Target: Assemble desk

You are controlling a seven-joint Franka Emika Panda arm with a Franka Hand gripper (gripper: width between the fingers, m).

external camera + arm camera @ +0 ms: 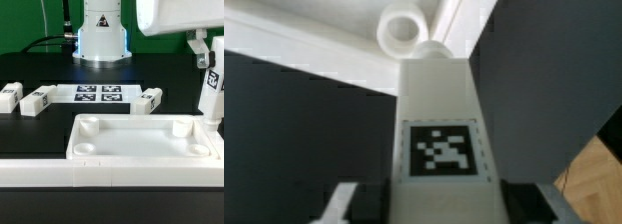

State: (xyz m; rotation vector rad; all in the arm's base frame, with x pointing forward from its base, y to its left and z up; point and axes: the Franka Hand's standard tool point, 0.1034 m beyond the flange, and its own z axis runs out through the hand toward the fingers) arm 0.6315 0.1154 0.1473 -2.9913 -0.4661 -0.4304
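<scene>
Gripper (204, 58) on my arm is pinching one leg, fingers (345, 205) clamped on both sides of it, tag facing the wrist cam. That held leg (209, 95) hangs close to upright, a bit tilted, w/ its lower end at the far corner of the panel (140, 140) on the exterior view's right. In the wrist view its tip sits just beside a round socket (402, 30). Can't tell if they're touching or apart.

Quick count:
- Legs: 4 total, 1 in the grip and 3 loose on the table (40, 125). The left leg (8, 97) and second leg (38, 98) lie side by side on the exterior view's left. The third leg (150, 98) is just beside the marker board (100, 94), on the exterior view's right of it.
- Panel: 1, lying rim up.
- Sockets: 4, one per corner.
- Rail (40, 170): 1, long and white, running along the panel's near edge and on past it toward the exterior view's left.

Edges/room: the panel's near edge sits tight against the rail, no gap I can make out. Its end on the exterior view's right runs out of frame. Btw the panel's far rim and the row of loose legs + marker board there's a strip of open dark table. More open table lies on the exterior view's left of the panel, up to the rail. The arm's base (100, 35) stands behind the marker board, well apart from the panel.
</scene>
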